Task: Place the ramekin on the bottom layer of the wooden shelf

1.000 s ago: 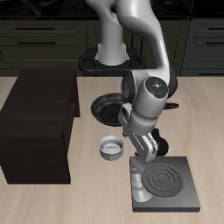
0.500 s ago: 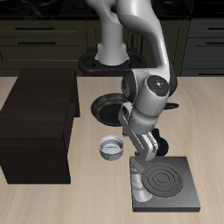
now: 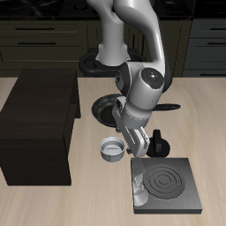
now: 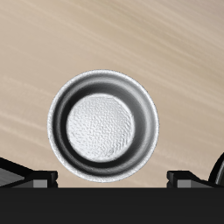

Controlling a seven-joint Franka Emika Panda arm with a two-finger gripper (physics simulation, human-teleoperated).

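The ramekin (image 3: 112,150), a small silvery-white round bowl with a grey inside, sits on the table between the wooden shelf (image 3: 40,124) and the stove plate. The shelf is a large dark boxy cabinet beside it. My gripper (image 3: 126,144) hangs close to the ramekin's side, and is partly hidden by the arm. In the wrist view the ramekin (image 4: 103,122) fills the middle, and the two fingertips (image 4: 39,178) stand wide apart at the frame's edge, open and empty, with the gripper (image 4: 112,179) clear of the bowl.
A flat black square stove plate (image 3: 168,182) lies near the table's front edge. A small black knobbed pot (image 3: 159,141) stands just behind it. A black frying pan (image 3: 108,108) lies farther back, by the robot's base.
The arm has swung from above the stove plate toward the shelf, bringing the gripper close beside the ramekin. The ramekin has not moved.
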